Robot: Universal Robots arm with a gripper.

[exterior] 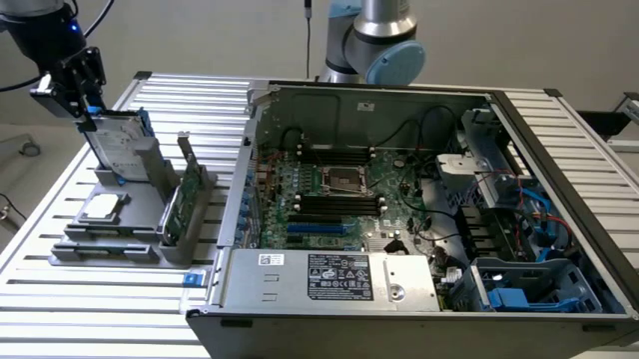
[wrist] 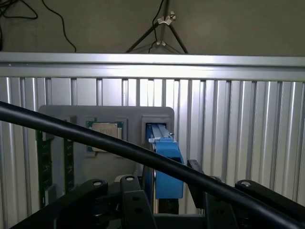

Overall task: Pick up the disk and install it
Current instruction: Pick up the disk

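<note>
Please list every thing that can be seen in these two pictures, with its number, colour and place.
disk: one, silver-grey with blue rails, standing in the holder, exterior view's left.
chip: one, silver, lying flat in the holder.
circuit card: one, green, on edge in the holder, on the side nearest the case.
holder: one, grey, on the table beside the case.
computer case: one, grey, open, centre and right.
main board: one, green, inside the case.
table: one, silver, slatted.
arm: one, silver and light blue, behind the case.
gripper: one, black, at the disk's top edge.
</note>
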